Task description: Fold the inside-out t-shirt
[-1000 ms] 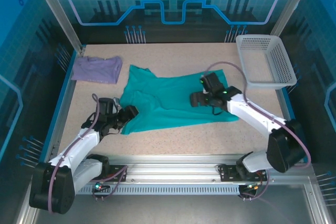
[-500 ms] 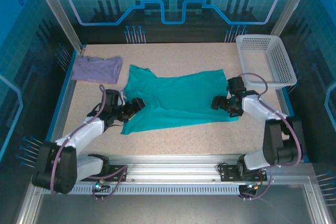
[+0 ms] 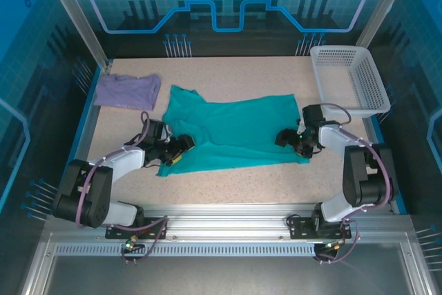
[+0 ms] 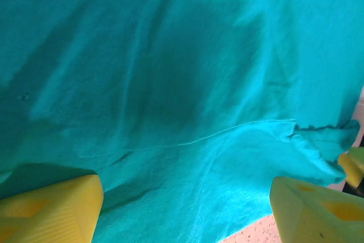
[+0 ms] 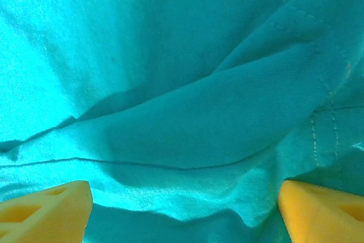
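From above, the teal-green short-sleeved cotton t-shirt (image 3: 235, 132) is lying spread but rumpled on the speckled beige table (image 3: 228, 184). The left black two-finger gripper (image 3: 181, 148) is sitting low over the t-shirt's near-left corner, and the right black two-finger gripper (image 3: 284, 137) is pressing in at its right edge. A small lavender-purple shirt (image 3: 128, 91) is lying apart, off the t-shirt's far-left corner. A white mesh plastic basket (image 3: 349, 77) is standing beyond the t-shirt's far-right end.

In the left wrist view, the yellow fingers (image 4: 51, 209) are standing wide apart with nothing clamped. A raw, curling hem of the t-shirt is running between them, and a sliver of table is peeking past that hem. The overhead view is too coarse to show this.

In the right wrist view, the fingertips (image 5: 45, 203) are likewise spread wide. They are straddling a thick raised fold with visible stitching.

The arms seem to be lining up grasps at opposite ends, probably to stretch the t-shirt flat before folding. Next, each gripper likely needs to lower and close on a single clean edge, not on bunched layers.
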Robot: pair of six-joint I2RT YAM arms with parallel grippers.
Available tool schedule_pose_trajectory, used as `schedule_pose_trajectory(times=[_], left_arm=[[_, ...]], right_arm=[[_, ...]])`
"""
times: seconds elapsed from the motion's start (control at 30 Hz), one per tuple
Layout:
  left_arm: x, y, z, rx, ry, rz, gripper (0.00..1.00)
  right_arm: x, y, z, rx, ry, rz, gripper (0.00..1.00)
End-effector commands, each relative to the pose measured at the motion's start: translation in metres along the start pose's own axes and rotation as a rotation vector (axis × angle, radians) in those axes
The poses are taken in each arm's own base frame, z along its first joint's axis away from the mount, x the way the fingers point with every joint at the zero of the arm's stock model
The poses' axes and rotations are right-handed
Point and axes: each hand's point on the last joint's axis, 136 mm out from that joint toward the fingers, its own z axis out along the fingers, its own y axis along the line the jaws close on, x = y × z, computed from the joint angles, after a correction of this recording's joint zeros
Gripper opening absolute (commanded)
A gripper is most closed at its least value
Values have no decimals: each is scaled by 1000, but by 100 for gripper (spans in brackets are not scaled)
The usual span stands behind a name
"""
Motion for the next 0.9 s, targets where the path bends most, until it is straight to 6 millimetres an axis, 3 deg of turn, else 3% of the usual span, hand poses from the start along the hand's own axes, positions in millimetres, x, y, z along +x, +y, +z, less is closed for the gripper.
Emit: schedule_pose_trajectory(times=[0.0, 0.13, 0.2, 0.37, 0.5, 0.63, 0.73, 0.87], left_arm=[[41, 39, -7, -86, 78, -87, 78], [58, 50, -27, -92, 35, -126, 76], [51, 41, -40, -65, -32, -104, 76], [-10, -7, -71, -7, -284, 55, 81], [-58, -44, -78, 13, -376, 135, 86], [-96, -51, -67, -43, -384, 118, 91], [-119, -46, -57, -93, -350, 46, 99], [-145, -46, -40, -53, -287, 7, 99]], right_arm=[[58, -25, -1, 64, 158, 112, 87], [79, -31, -12, 59, 122, 159, 87], [75, -22, -22, 27, 48, 125, 86], [16, 7, -64, 42, -228, -50, 87], [-40, 20, -80, 73, -359, -101, 88], [-98, 17, -77, 160, -381, -64, 88], [-130, 15, -63, 199, -338, -51, 87], [-164, 16, -42, 259, -274, -54, 85]])
